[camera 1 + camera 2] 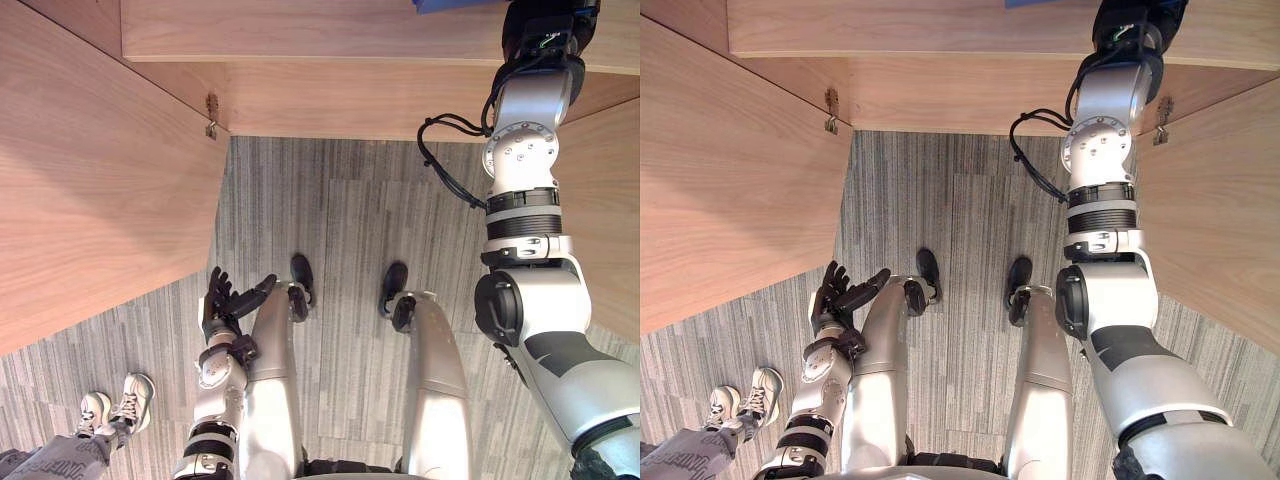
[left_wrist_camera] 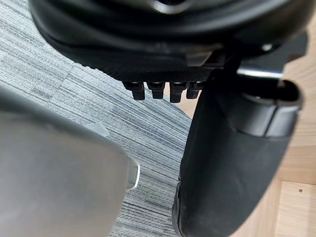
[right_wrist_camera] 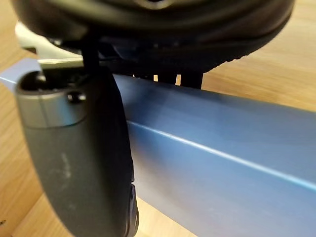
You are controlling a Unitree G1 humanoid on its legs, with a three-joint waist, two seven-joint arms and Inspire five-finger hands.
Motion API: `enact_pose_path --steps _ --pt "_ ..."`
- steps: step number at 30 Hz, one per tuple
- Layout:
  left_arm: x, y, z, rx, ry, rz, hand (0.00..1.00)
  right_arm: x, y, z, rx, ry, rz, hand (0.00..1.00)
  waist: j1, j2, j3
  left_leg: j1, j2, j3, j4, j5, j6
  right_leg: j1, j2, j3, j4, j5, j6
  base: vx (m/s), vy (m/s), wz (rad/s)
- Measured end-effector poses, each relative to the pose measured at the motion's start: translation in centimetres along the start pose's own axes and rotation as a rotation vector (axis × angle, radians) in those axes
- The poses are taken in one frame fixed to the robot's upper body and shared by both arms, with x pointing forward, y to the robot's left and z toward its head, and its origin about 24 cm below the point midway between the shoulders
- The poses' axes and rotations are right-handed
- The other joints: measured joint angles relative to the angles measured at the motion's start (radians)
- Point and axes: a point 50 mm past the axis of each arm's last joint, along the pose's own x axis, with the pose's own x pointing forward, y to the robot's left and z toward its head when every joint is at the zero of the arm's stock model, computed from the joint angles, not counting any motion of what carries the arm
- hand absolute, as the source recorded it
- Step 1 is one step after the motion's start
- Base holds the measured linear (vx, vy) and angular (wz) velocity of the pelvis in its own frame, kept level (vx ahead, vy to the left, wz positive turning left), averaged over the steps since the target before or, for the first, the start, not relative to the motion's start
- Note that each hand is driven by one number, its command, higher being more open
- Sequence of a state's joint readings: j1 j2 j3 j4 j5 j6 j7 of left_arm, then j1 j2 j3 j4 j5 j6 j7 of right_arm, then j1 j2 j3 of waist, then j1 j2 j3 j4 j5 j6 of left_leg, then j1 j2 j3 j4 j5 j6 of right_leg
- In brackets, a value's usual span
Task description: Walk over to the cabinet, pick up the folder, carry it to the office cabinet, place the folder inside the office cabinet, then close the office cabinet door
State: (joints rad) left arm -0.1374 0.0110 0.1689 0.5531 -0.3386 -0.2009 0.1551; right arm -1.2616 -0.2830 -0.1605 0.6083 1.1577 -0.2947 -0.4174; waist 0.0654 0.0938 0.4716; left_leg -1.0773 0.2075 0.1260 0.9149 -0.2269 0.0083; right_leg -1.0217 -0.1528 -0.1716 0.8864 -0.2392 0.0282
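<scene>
Right hand [image 3: 79, 163] is opening around the blue folder [image 3: 222, 173]: thumb across the near face, fingers curled behind the top edge. Folder sits edge-on in the hand, long side running across, with wood grain behind and below it. Can't tell if it touches the shelf. From the head views, the right arm reaches up and forward into the office cabinet [image 1: 350, 100], and a blue corner of the folder pokes out beside the hand, over the cabinet wood. Left door [image 1: 100, 180] and right door [image 1: 1220, 220] both stand open, swung toward the robot; a hinge [image 1: 212, 115] is visible on the left door's inner corner. Left hand [image 1: 225, 300] hangs low by the left thigh, fingers loosely spread, holding nothing, over grey striped carpet [image 1: 340, 230]. A person's sneakers [image 1: 120, 400] are at lower left.
</scene>
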Motion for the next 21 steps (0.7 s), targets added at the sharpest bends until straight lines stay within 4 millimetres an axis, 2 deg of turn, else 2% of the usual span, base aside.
enact_pose_path --steps 4,10,13,16,20,21 --pt "-0.2 -0.2 -0.5 -0.013 0.017 0.001 1.00 -0.1 -0.1 -0.8 -0.040 0.035 0.009 1.00 -0.005 -0.003 -0.002 0.045 -0.001 0.015 -0.028 0.002 0.001 0.038 0.000 0.002 -0.024 0.005 -0.005 -0.01 -0.042 -0.02" --pt "-0.3 0.0 -1.1 0.002 0.045 -0.007 1.00 -0.6 1.1 -2.4 -0.266 0.119 0.224 1.00 -0.036 -0.026 -0.013 0.103 -0.001 0.028 -0.075 0.002 0.000 0.096 0.002 -0.003 -0.078 0.013 -0.005 0.00 -0.010 -0.01" --pt "-0.3 0.1 -1.5 0.007 0.060 -0.007 1.00 -0.5 0.3 -3.1 -0.388 0.162 0.250 1.00 -0.037 -0.033 -0.017 0.125 -0.001 0.035 -0.093 0.002 0.000 0.117 0.002 -0.007 -0.096 0.018 -0.005 0.04 -0.031 0.00" --pt "-0.4 0.3 -1.8 0.016 0.072 -0.006 1.00 -0.5 -1.4 -4.5 -0.494 0.239 0.216 1.00 -0.037 -0.034 -0.018 0.147 0.000 0.052 -0.112 0.002 0.000 0.138 0.002 -0.009 -0.124 0.030 -0.001 0.01 -0.021 -0.07" --pt "-0.4 0.3 -1.8 0.017 0.072 -0.006 1.00 -0.4 -3.0 -5.1 -0.614 0.281 0.185 1.00 -0.037 -0.034 -0.017 0.147 0.001 0.060 -0.114 0.002 0.001 0.138 0.003 -0.005 -0.136 0.038 0.002 -0.02 -0.015 -0.04" --pt "-0.4 0.3 -1.8 0.018 0.071 -0.007 1.00 -0.4 -3.3 -5.1 -0.682 0.288 0.193 0.00 -0.037 -0.034 -0.017 0.147 0.001 0.062 -0.114 0.002 0.001 0.139 0.003 -0.003 -0.138 0.040 0.003 -0.04 -0.021 -0.03"
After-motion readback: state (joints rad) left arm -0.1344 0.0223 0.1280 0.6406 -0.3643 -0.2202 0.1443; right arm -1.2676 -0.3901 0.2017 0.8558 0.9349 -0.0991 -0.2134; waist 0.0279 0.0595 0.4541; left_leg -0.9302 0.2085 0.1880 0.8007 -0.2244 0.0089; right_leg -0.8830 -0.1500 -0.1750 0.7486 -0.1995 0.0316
